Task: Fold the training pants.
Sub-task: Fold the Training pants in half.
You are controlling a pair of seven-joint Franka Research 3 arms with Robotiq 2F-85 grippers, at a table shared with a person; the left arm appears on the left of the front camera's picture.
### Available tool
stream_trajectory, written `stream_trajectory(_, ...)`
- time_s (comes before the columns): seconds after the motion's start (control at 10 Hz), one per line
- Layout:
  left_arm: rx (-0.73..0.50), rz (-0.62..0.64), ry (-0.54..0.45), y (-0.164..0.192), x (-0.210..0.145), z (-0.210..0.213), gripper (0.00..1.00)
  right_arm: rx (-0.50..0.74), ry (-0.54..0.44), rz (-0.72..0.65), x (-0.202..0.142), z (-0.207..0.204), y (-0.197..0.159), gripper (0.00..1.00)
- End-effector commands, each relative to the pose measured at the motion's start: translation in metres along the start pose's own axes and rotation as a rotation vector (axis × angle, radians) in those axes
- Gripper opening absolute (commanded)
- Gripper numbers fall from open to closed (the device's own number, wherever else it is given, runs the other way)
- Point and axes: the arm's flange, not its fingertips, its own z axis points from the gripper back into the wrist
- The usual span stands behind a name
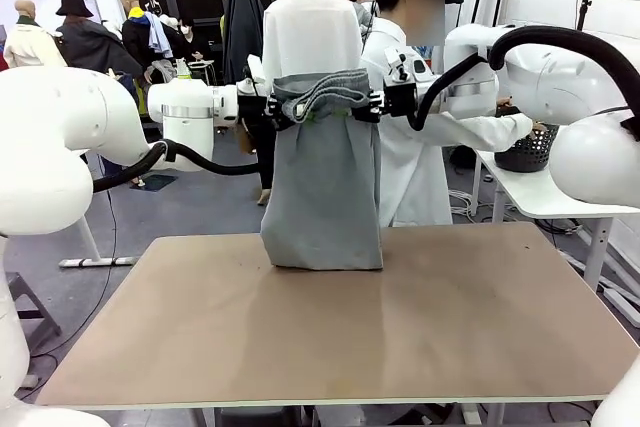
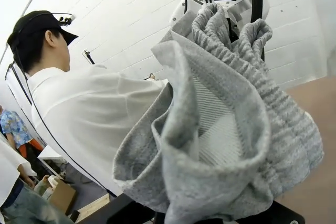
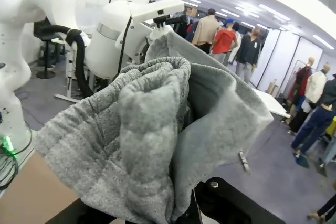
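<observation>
The light grey soft jersey training pants (image 1: 325, 182) hang limp and light, hem touching the brown worktop (image 1: 450, 327). Left gripper (image 1: 272, 107) at nine o'clock and right gripper (image 1: 378, 102) at three o'clock have jaws clamped on the waistband, probably the surest hold.

we see the training pants (image 1: 325, 187) in a plain light grey, heathered up close, with a ribbed, gathered waistband (image 2: 273, 82) of the same grey and a paler, finely striped weave on the inside (image 2: 220, 129). the table (image 1: 330, 337) is a flat tan brown, the arms are white with black cables, and the left gripper (image 1: 272, 109) and right gripper (image 1: 378, 103) are black. the person (image 2: 89, 114) wears a white shirt and a black cap (image 2: 39, 22), and a black basket (image 1: 527, 150) sits on a white side table (image 1: 545, 197).
</observation>
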Motion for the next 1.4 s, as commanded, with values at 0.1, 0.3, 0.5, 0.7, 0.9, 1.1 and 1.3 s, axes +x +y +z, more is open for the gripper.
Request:
stream_trajectory(0.1, 0.01, 0.034, -0.06, -0.026, -0.013, 0.024, 0.0, 0.036, -0.048, -0.014, 0.002, -0.001, 0.032, 0.0)
stream_trajectory(0.3, -0.016, 0.153, -0.055, -0.053, -0.001, 0.032, 0.0, 0.028, -0.092, -0.102, 0.007, -0.006, 0.05, 0.0)
stream_trajectory(0.5, -0.069, 0.284, -0.011, -0.075, 0.002, 0.037, 0.0, 0.016, -0.122, -0.233, -0.001, -0.01, 0.06, 0.0)
stream_trajectory(0.7, -0.13, 0.423, 0.02, -0.098, -0.006, 0.038, 0.0, 0.034, -0.095, -0.36, -0.016, -0.016, 0.081, 0.0)
stream_trajectory(0.9, -0.156, 0.517, -0.03, -0.121, -0.018, 0.037, 0.0, 0.065, -0.064, -0.47, -0.034, -0.022, 0.105, 0.0)
stream_trajectory(1.1, -0.14, 0.58, -0.056, -0.141, -0.029, 0.041, 0.0, 0.101, -0.018, -0.556, -0.051, -0.031, 0.124, 0.0)
stream_trajectory(1.3, -0.129, 0.588, -0.061, -0.147, -0.026, 0.049, 0.0, 0.132, 0.02, -0.596, -0.056, -0.036, 0.131, 0.0)
